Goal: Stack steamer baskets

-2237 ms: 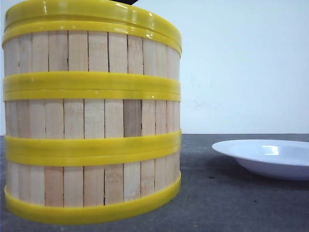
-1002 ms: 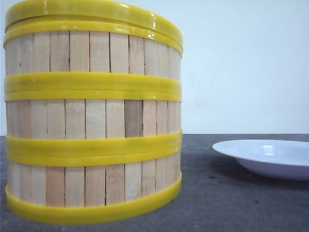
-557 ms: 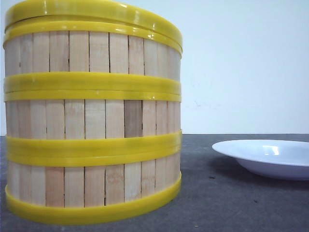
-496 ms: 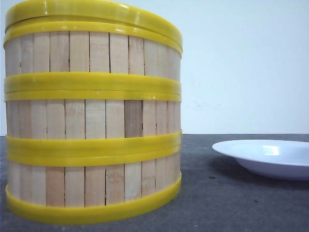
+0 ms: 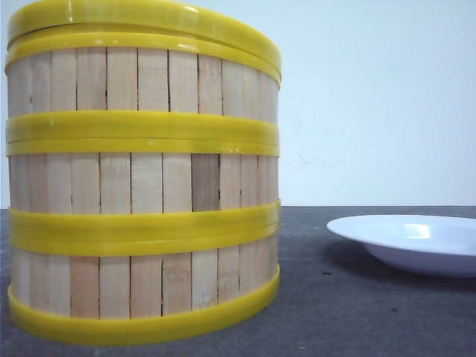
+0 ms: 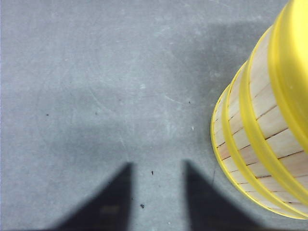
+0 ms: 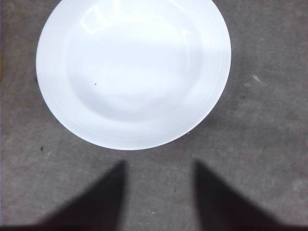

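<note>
- Three steamer baskets (image 5: 141,186) are standing in a single stack on the bench (image 5: 357,320), counted by their tiers of slat walls.
- One yellow-rimmed lid (image 5: 149,18) is sitting on top of the stack.
- One white plate (image 5: 413,242) is lying on the bench.
- Two grippers are showing, left gripper (image 6: 156,197) and right gripper (image 7: 159,197), one per wrist view.

steamer baskets (image 5: 141,186): top being cut off by front view's edge, contents staying hidden behind walls | white plate (image 5: 413,242): right part running off front frame | left end effector (image 6: 156,202) and right end effector (image 7: 159,197): only blurred dark finger silhouettes showing, bases being cropped
</note>
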Available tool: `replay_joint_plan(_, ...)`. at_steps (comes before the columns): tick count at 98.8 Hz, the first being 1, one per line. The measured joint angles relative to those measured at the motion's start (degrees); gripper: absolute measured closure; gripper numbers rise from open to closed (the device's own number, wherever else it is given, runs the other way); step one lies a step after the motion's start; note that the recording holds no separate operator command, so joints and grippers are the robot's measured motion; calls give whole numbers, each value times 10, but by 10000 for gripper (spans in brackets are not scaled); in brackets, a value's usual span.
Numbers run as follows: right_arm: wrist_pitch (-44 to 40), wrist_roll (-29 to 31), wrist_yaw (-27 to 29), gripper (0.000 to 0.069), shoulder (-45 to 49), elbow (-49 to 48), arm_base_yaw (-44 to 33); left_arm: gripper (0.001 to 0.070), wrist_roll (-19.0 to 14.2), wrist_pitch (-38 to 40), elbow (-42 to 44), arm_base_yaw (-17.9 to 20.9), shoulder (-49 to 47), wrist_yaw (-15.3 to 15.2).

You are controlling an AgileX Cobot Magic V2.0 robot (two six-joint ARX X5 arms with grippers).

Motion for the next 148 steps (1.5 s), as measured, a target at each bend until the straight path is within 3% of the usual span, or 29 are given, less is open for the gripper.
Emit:
replay_joint_plan(6, 1, 0, 0, 641, 0, 0, 0, 679, 0, 1, 0, 0, 0, 0)
replay_joint_plan(16, -2, 2, 0, 679, 0, 0, 0, 694, 0, 1, 0, 0, 0, 0)
replay_joint_plan(85, 4, 2, 0, 687, 0, 0, 0, 695, 6, 21, -14, 7, -15, -5)
replay_joint_plan(97, 4, 2, 0, 687, 0, 0, 0, 695, 19, 110, -91, 29, -81, -11)
replay_joint_plan(121, 4, 2, 0, 687, 0, 0, 0, 695, 15, 369, -346, 39, -266, -11)
replay_joint_plan(135, 4, 2, 0, 687, 0, 0, 0, 695, 15, 446, -456, 39, -360, -12)
replay_joint_plan(148, 4, 2, 0, 687, 0, 0, 0, 695, 15, 464, -501, 40, -412, -19)
